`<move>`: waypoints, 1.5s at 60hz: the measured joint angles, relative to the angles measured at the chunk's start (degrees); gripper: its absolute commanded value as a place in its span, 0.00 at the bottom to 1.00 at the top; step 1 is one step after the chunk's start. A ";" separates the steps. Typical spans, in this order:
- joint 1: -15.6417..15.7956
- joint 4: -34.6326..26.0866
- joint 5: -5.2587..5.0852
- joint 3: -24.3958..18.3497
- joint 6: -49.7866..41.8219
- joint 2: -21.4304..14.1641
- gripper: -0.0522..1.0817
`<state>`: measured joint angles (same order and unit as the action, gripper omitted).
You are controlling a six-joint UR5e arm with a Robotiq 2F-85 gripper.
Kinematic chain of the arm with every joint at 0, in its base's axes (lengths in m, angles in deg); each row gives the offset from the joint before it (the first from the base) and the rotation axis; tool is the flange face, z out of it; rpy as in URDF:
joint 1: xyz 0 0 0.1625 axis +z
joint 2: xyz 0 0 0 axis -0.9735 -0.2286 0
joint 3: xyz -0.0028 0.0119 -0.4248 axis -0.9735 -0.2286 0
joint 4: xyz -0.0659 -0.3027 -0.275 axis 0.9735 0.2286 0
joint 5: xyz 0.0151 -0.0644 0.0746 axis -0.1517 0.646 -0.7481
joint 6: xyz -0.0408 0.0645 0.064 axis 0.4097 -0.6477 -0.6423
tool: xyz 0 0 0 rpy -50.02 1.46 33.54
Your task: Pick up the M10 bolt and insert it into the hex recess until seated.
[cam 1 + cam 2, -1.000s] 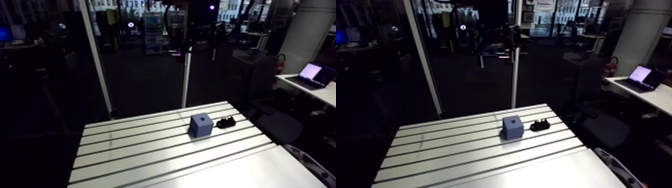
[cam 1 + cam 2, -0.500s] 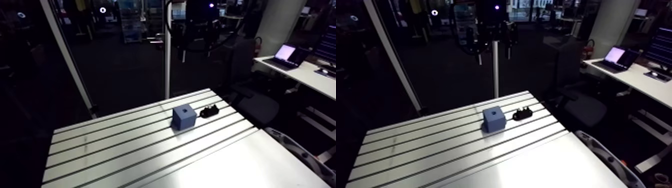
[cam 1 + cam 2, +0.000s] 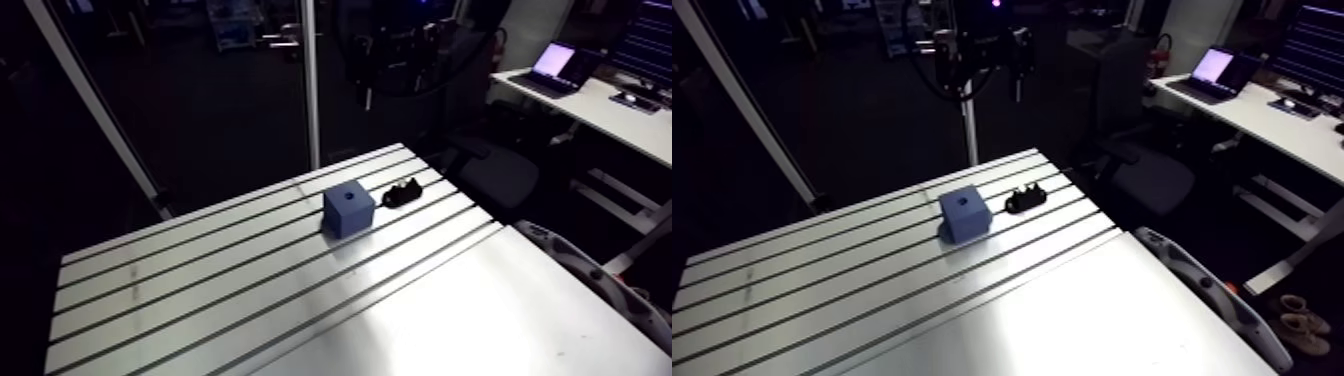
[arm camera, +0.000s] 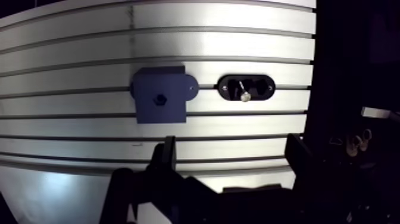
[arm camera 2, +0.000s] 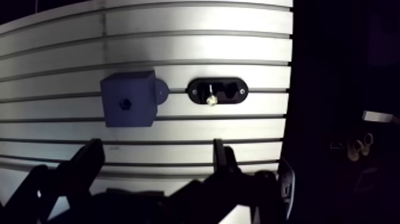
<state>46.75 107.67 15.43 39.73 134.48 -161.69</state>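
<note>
1. Gripper [image 4: 232, 143]: we see the fingers wide apart, holding nothing, touching nothing, above the slotted table [image 4: 71, 59].
2. Ahead of it: blue block [image 4: 159, 95], hex recess [image 4: 159, 99] facing up.
3. M10 bolt [image 4: 244, 94] sits in the black holder [image 4: 256, 78], just beside the block. In the arm view that's frame centre, slightly right.

Black throughout in the wrist view — gripper [image 4: 231, 158] with two flat, angular fingers [image 4: 167, 158] on chunky jointed links. Shows small and dark at upper middle of the arm view, details too dim.
</note>
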 measured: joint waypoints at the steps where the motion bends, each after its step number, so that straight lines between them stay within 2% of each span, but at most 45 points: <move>1: -0.11 0.27 0.03 0.02 -0.01 0.21 0.05; 22: -1.89 4.00 0.65 0.55 -0.08 2.97 0.07; 30: -2.15 4.65 0.84 0.46 -0.09 3.96 0.21; 32: -2.19 4.75 0.87 0.41 -0.10 4.22 0.29; 46: -2.25 5.03 0.98 0.19 -0.15 6.28 0.33; 51: -2.25 5.09 1.11 0.23 -0.17 6.90 0.39; 67: -2.75 5.18 2.08 0.36 -0.12 8.71 0.39; 72: -2.95 5.19 2.22 0.36 -0.08 9.09 0.44; 90: -3.45 5.01 2.38 0.37 0.00 10.07 0.48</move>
<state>43.31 112.68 17.81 40.11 134.48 -151.62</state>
